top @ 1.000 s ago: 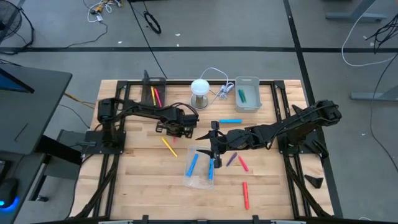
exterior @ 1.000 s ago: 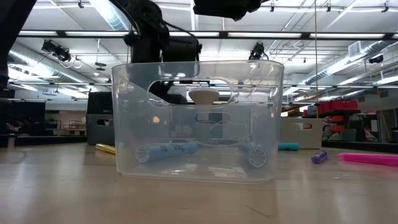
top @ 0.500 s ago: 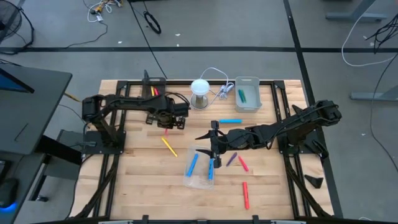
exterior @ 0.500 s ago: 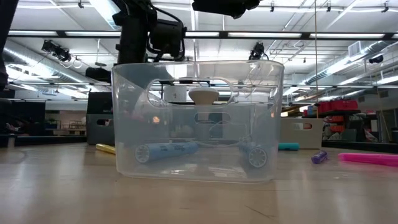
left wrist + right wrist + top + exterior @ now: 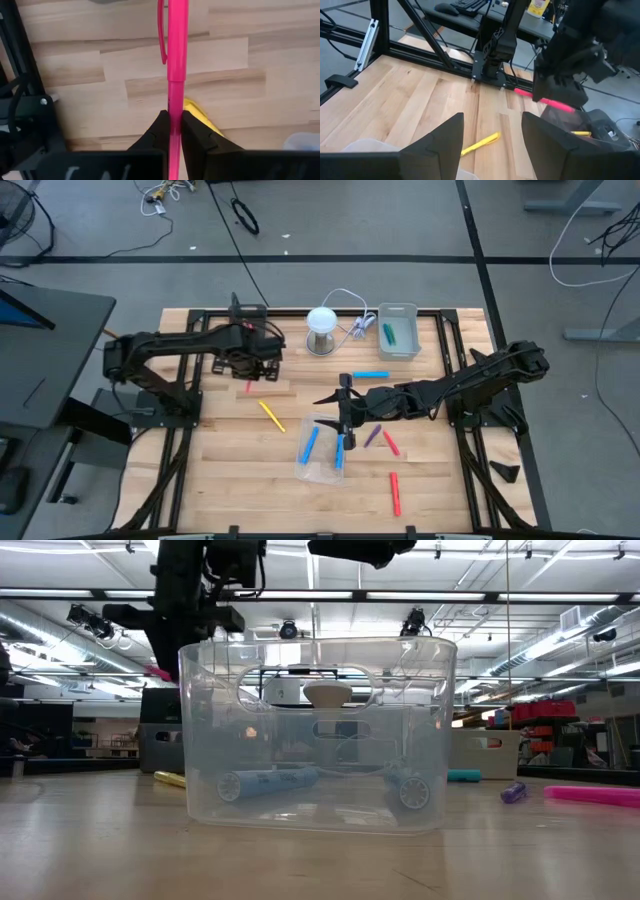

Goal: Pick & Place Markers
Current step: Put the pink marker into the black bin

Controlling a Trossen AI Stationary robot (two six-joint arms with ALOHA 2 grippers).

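Observation:
My left gripper (image 5: pixel 252 370) hangs over the far-left part of the table, beside the black tray (image 5: pixel 245 315), shut on a pink marker (image 5: pixel 176 75). My right gripper (image 5: pixel 492 145) is open and waits above the clear tray (image 5: pixel 320 452), which holds two blue markers (image 5: pixel 268 782). Flat on the wood lie a yellow marker (image 5: pixel 272 415), a blue one (image 5: pixel 370 374), a purple one (image 5: pixel 372 437), a pink one (image 5: pixel 390 444) and a red one (image 5: pixel 395 493). A green marker lies in the grey tray (image 5: pixel 398 330). My left gripper pinches the pink marker between its two fingers (image 5: pixel 161 131) on the barrel (image 5: pixel 175 107), below the clipped cap. The fingers come from above, pointing down, and lie across the marker. It is lifted clear and sticks out about level (image 5: pixel 545 101).
A white round lamp-like object (image 5: pixel 322 328) with a cable stands at the far edge between the black and grey trays. Black frame rails (image 5: pixel 185 430) run along the table's sides. Bare wood lies near the front-left of the table.
My left gripper has travelled from the table's middle toward the far-left, to beside the black tray, carrying the pink marker clear of the wood. The right arm has kept still.

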